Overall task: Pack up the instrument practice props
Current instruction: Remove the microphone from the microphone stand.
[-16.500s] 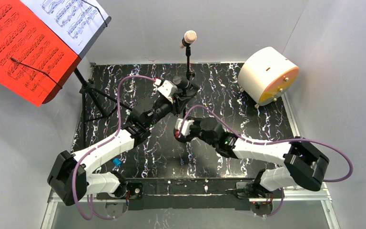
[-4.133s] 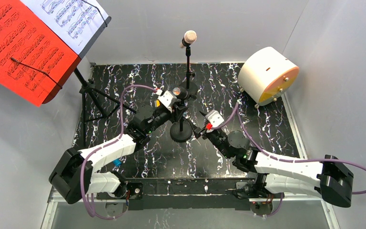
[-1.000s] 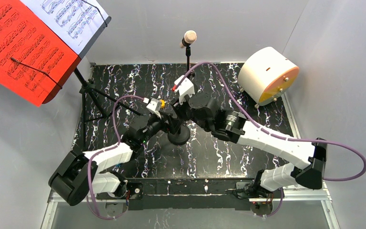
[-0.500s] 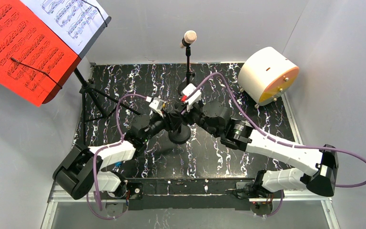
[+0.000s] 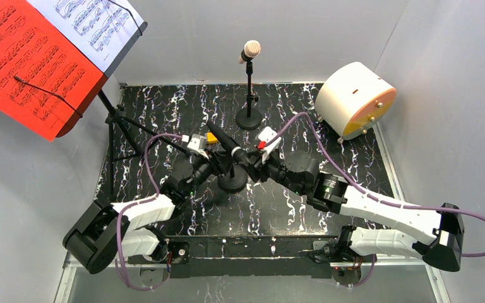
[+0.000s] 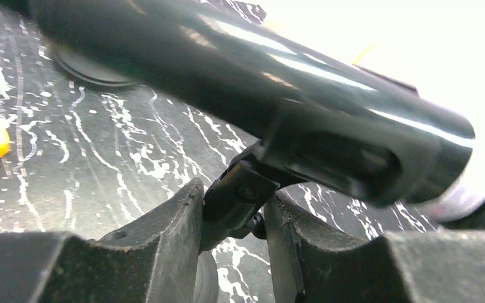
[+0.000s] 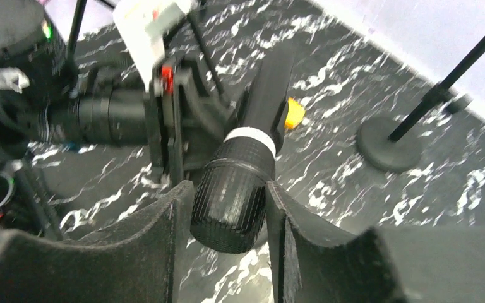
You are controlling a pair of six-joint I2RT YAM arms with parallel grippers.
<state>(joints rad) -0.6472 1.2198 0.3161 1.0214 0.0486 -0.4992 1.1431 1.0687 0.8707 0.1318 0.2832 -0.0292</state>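
Tools: right tool (image 7: 227,202) clenched on the grille head of the black microphone (image 7: 249,151); left tool (image 6: 233,211) clenched on the clip joint (image 6: 243,192) under its barrel.
Music rack (image 5: 117,120): far left, one tripod leg reaching close to the left arm's wrist.
Black microphone axis: tilted over its round base (image 5: 232,184) on the counter (image 5: 164,101), running far-left to near-right, head toward the right arm.
Judgement: pull along that axis.
Container: none in view.

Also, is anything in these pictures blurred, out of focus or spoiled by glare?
Left wrist view: the black microphone is so close that it is blurred, with white glare streaks; the top right corner is overexposed. Right wrist view: its mesh head is fairly sharp, the left arm behind is soft. Top external view: sharp, evenly lit.
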